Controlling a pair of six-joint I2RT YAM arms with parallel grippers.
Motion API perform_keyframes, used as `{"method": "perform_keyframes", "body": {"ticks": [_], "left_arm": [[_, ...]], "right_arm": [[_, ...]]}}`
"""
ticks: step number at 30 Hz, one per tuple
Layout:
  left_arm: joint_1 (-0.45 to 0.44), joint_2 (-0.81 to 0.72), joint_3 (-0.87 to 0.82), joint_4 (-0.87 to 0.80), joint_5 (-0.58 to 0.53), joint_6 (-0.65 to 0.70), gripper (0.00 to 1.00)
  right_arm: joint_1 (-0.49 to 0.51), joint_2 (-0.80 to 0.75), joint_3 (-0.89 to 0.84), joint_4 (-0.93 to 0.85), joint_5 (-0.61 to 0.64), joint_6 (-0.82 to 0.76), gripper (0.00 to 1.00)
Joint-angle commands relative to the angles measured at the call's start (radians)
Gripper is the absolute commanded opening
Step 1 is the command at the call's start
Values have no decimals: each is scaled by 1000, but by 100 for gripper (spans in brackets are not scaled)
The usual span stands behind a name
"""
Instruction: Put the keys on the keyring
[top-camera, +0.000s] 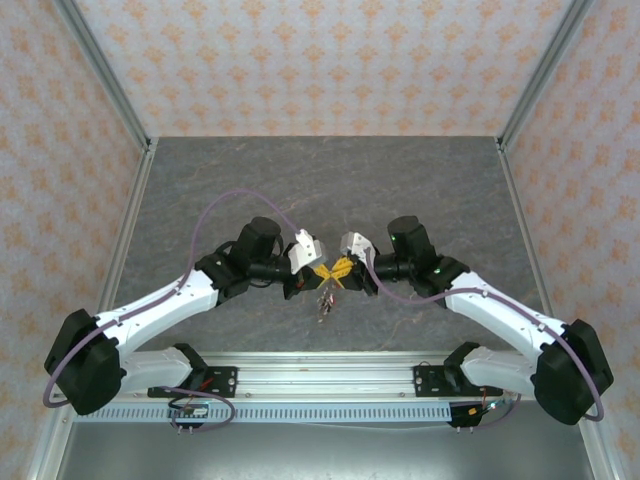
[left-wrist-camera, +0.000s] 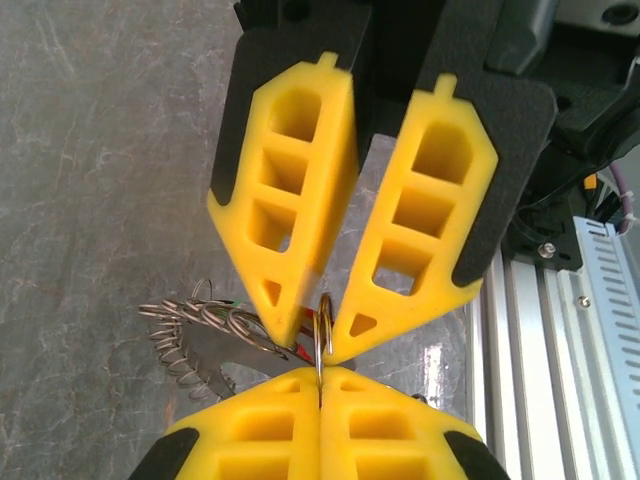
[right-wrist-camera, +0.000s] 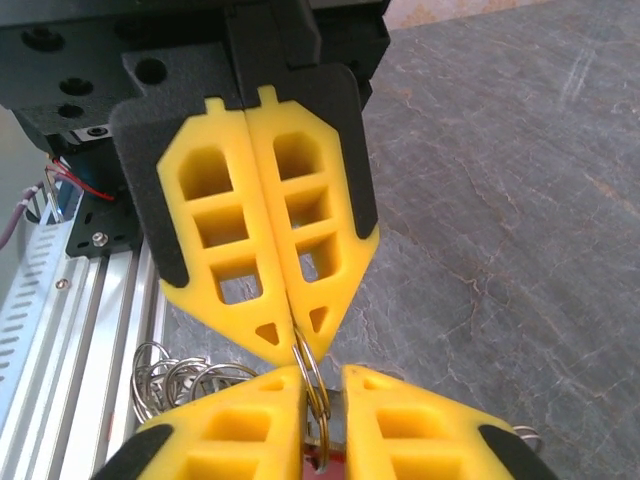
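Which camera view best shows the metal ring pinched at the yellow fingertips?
The right wrist view: the metal ring shows its looped wire close up, pinched in the left gripper's shut tips. The left wrist view shows it edge-on; the top view, just a tiny dark bundle.

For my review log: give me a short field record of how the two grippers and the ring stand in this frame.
left gripper: shut, pinching a thin metal ring at its fingertips
right gripper: tip to tip with the left one, jaws slightly apart on either side of the same ring
bunch of rings: hanging beside the pinched ring
red bit: just below the ring, likely a key head, too small to be sure
table: grey stone-look surface
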Motion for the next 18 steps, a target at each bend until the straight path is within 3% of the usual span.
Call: {"method": "perform_keyframes", "body": {"ticks": [1, 18], "left_arm": [[4, -4, 1, 97, 48, -36, 0], [3, -2, -10, 135, 47, -65, 0]], "right_arm": [[-9, 0, -27, 93, -28, 36, 19], [-57, -10, -102, 240, -112, 121, 24]]}}
